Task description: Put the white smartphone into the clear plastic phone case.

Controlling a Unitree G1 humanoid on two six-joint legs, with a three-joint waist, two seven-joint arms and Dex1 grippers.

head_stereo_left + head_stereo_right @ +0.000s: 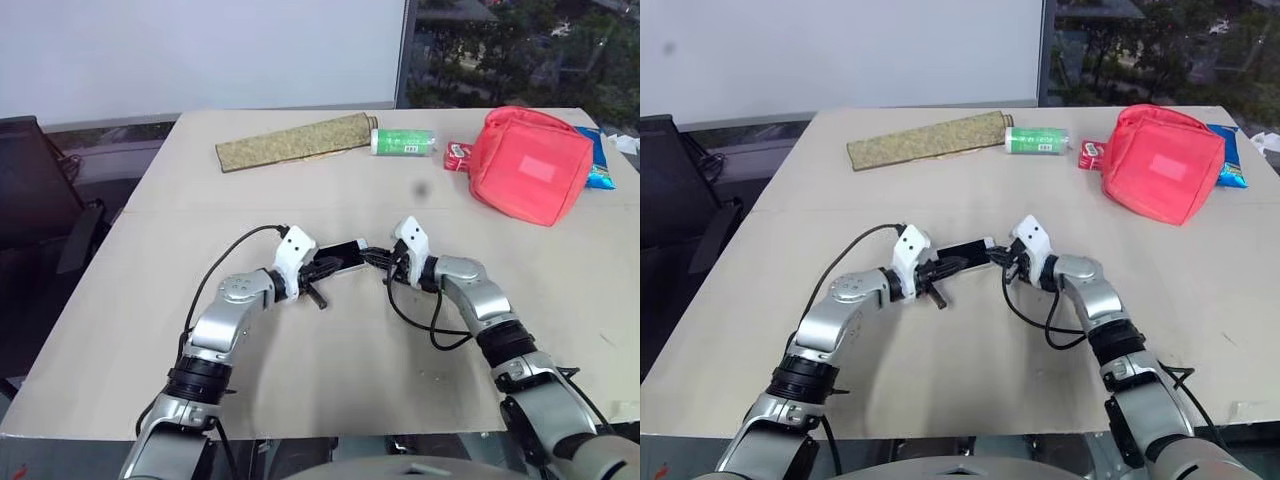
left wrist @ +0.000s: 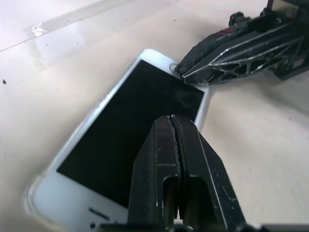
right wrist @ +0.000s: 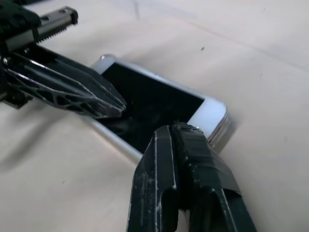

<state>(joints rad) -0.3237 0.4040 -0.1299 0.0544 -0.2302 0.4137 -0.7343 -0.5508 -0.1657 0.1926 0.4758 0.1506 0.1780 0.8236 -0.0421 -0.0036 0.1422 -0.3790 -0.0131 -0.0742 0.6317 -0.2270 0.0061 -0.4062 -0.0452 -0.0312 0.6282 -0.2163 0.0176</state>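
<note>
At mid-frame the left gripper and right gripper, both with jaws closed on nothing, press their tips onto the white smartphone (dark screen up) lying on the table, with a red pouch at upper right.

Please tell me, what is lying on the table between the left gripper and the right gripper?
The white smartphone lies screen up between the left gripper and the right gripper, both shut, their tips over its dark screen. The head views and both wrist views show this.

Phone on table, btwn grippers.
</note>
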